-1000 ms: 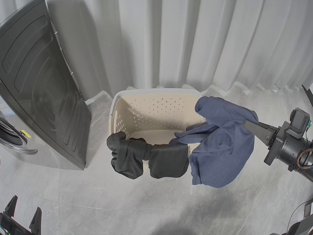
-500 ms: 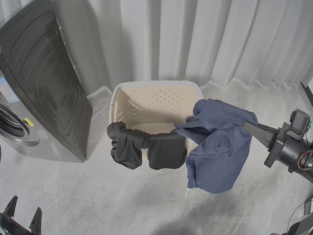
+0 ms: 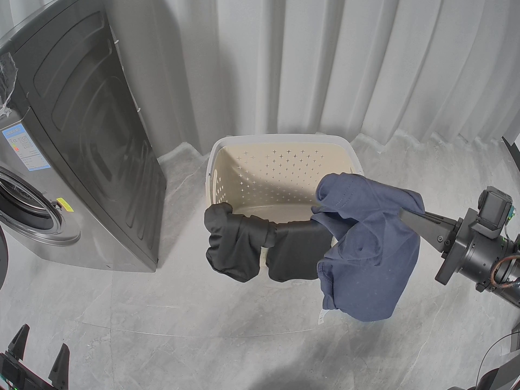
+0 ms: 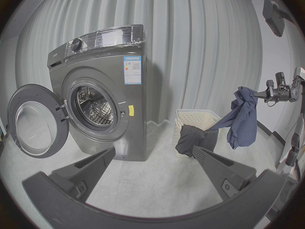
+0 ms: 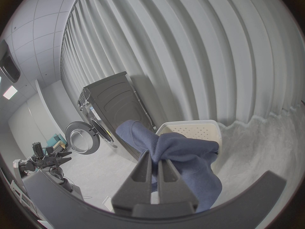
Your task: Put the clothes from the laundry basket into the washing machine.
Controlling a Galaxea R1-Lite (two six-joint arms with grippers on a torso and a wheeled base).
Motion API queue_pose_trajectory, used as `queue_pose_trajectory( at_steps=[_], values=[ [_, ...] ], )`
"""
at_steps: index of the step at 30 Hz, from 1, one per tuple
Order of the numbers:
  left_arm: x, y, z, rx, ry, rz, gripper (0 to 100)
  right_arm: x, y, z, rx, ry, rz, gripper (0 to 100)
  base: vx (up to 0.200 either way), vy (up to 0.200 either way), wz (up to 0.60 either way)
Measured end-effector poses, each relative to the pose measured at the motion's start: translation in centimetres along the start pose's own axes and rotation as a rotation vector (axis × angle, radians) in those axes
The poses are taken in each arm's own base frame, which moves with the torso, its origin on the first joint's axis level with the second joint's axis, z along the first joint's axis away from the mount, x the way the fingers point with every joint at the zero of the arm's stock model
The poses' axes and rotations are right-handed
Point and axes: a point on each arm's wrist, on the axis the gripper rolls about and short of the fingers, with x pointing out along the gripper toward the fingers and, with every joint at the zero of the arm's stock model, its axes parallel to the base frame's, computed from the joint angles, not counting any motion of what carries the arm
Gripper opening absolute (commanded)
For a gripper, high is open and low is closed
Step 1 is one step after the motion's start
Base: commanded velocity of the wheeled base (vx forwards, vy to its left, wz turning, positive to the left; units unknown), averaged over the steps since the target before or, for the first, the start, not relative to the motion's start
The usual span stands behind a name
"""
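The right gripper [image 5: 154, 156] is clenched on a blue garment [image 3: 368, 255] that hangs below it, just beside the laundry basket [image 3: 281, 139]. A black garment [image 3: 244, 242] drapes over the basket's rim, farther to that gripper's left. The left gripper [image 4: 153, 149] is spread wide, facing the washing machine [image 4: 101, 89].

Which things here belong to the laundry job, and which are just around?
Job: blue garment, clamped in the right gripper; black garment draped over the laundry basket rim; washing machine, door open.
Just around: white curtain; grey floor.
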Motion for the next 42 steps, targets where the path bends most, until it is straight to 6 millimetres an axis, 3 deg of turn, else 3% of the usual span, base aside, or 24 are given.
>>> queue_pose_trajectory(
  at_steps=[28,34,42],
  values=[
    [0.00,0.00,-0.01,0.000,0.000,0.000,100,0.01,0.49,0.09,-0.002,-0.016,0.047,0,0.000,0.200,0.00],
    [0.00,0.00,-0.01,0.001,0.000,0.000,100,0.04,0.73,0.42,-0.001,-0.040,0.077,0,0.000,0.000,0.00],
    [0.00,0.00,0.00,0.001,0.000,0.001,100,0.20,0.74,0.13,0.002,-0.029,0.073,0,-0.200,0.000,0.00]
  ],
)
